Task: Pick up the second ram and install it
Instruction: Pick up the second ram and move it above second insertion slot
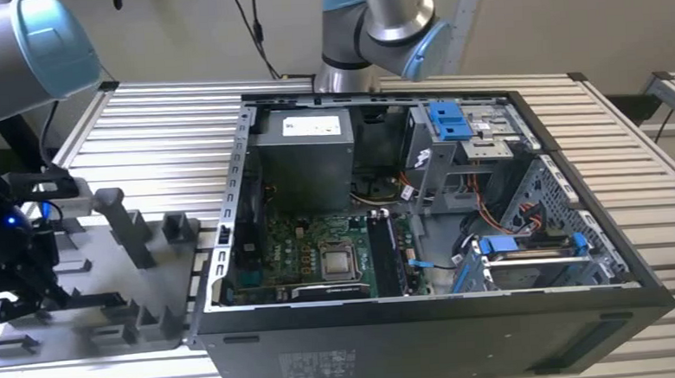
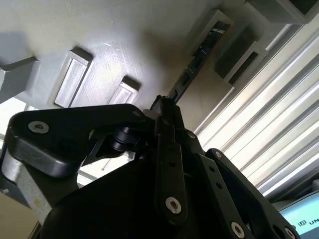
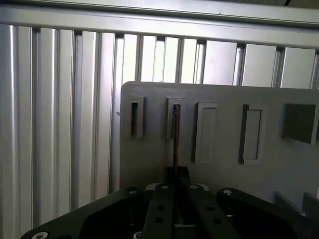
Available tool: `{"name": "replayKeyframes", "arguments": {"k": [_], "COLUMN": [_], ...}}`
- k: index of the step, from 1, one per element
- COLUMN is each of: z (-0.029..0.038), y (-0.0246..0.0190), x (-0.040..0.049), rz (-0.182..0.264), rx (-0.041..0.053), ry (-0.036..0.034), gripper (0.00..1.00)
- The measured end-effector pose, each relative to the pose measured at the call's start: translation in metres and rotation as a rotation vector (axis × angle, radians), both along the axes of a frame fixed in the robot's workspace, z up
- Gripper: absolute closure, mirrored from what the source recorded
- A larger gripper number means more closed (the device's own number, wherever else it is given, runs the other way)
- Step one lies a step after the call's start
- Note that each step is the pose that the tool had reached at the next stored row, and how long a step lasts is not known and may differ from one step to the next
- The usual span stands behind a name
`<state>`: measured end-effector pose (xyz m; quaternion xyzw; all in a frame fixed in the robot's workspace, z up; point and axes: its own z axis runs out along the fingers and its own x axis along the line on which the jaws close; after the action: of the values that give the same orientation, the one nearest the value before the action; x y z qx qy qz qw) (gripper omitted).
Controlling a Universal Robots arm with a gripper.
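Open black computer case [image 1: 438, 340] on slatted metal table [image 1: 160, 103]. Beside it, at the exterior view's left, grey holder plate [image 1: 85, 341] with four narrow slots in the first wrist view. Gripper [image 3: 176, 172] pinched tight on the second ram [image 3: 176, 134] — one thin dark stick, edge-on in one slot.

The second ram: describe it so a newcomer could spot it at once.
Start at the light grey moulded holder plate lying on the ribbed aluminium table. In its row of rectangular slots, one holds the second ram, a slim dark stick seen edge-on. The neighbouring slots show no such dark strip.
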<state>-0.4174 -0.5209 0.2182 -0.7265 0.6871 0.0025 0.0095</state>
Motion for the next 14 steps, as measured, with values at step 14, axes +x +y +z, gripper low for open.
{"name": "replayKeyframes", "arguments": {"k": [14], "z": [0.0073], "y": [0.0000], "x": [0.0000], "rz": [-0.001], "rx": [0.0000], "ry": [0.0000], "gripper": [0.86]}}
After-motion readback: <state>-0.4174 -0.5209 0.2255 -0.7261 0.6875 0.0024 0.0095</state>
